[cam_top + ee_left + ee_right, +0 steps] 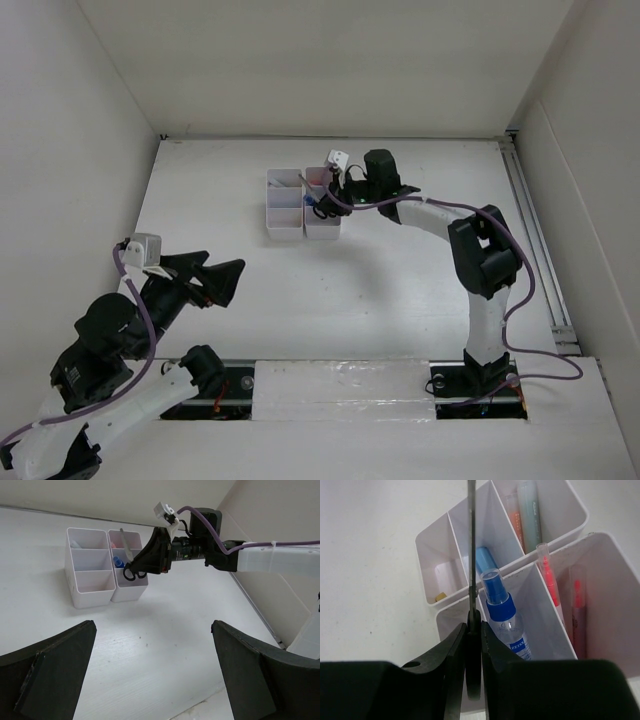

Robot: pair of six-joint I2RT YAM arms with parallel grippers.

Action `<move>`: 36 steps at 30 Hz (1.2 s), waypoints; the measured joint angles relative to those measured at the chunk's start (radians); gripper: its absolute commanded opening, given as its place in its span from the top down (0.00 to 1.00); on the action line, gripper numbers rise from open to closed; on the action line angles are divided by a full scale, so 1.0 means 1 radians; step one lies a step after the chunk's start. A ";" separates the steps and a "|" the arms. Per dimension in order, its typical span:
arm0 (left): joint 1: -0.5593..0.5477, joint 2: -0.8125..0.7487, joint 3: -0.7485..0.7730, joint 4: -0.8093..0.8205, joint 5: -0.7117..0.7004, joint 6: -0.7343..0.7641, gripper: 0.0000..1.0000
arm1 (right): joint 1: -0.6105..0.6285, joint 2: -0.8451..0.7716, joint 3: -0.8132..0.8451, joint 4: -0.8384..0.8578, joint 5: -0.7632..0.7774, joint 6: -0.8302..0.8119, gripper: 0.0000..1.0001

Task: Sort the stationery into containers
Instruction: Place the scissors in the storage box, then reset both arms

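With pens [547, 580], highlighters [530, 510], bottle [505, 615] and eraser [440, 596] already in the trays [285, 233] at upper centre, only the scissors [471, 540] are left, clenched in the right tool [474, 635] just over them, while the left tool [155, 645] gapes idle.

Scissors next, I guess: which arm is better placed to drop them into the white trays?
Right. The right arm has its jaws shut on the scissors, held right at the trays. The left arm sits well back from them, jaws open and empty.
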 measured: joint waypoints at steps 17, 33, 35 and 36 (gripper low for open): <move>0.000 0.009 0.011 -0.019 0.015 0.000 0.00 | 0.070 -0.229 -0.164 0.039 0.066 0.029 0.00; 0.000 0.047 -0.032 0.050 -0.259 -0.019 0.00 | 0.230 -0.837 -0.247 -0.122 0.884 0.362 0.00; 0.000 0.047 -0.032 0.057 -0.312 -0.019 0.00 | 0.241 -0.890 -0.249 -0.186 0.966 0.401 0.00; 0.000 0.047 -0.032 0.062 -0.338 -0.019 0.00 | 0.250 -0.931 -0.253 -0.232 1.012 0.420 0.00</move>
